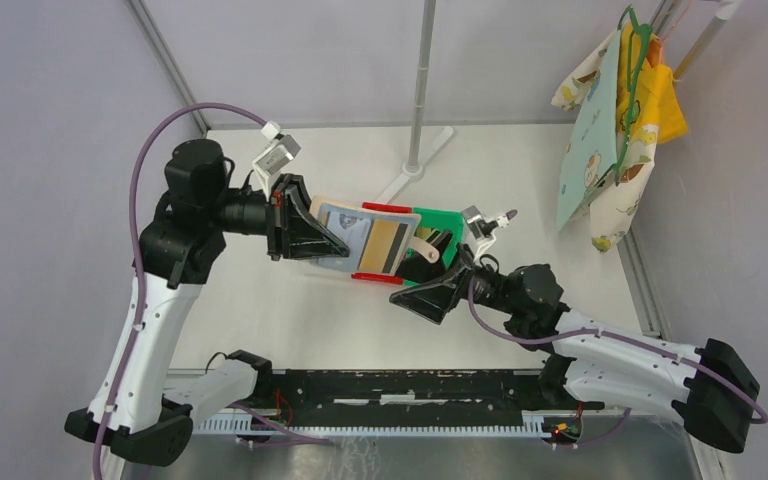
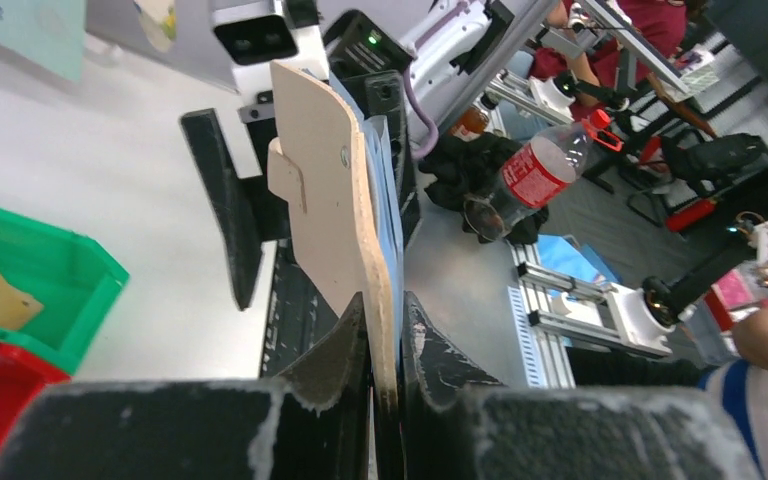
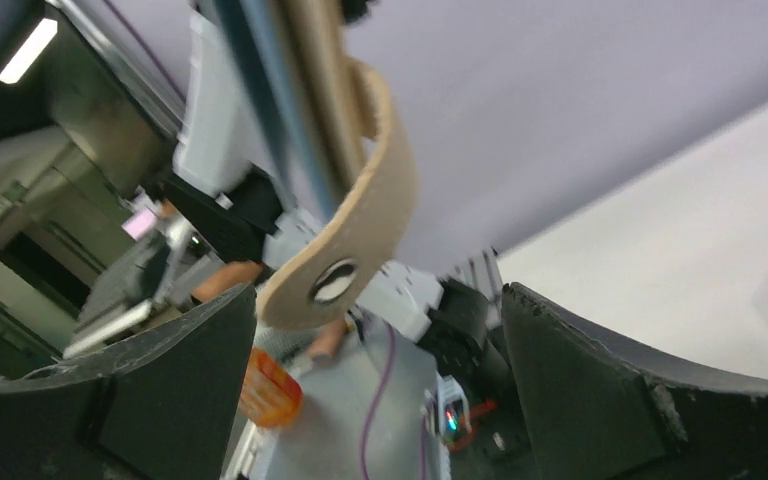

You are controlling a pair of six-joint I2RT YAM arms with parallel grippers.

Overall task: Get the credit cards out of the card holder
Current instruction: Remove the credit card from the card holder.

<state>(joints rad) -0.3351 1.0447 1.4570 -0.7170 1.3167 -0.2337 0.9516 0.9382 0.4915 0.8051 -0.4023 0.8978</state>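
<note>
Two arms, left arm [image 1: 150,320] and right arm [image 1: 625,352], in white shells with black joint housings, a mauve cable [image 1: 175,118] looping along each. The left gripper [image 1: 335,245] and right gripper [image 1: 425,268] are matte black wedges, fingers [image 2: 325,385] scuffed whitish at the edges

Top view, centre frame: the card holder [image 1: 328,214] covers most of the red bin [image 1: 386,207]; only two red edges show. Markings on the credit cards [image 1: 385,248] are too small to read.

Left wrist view: the holder appears edge-on, so pocket contents are hidden. Its lower edge disappears between the fingers of the left gripper [image 2: 383,300]. The green bin [image 2: 70,265] is cut off by the left edge.

Right wrist view: blurred. Only the snap flap [image 3: 380,190] is identifiable, and the holder body is cut off at the top edge.
</note>
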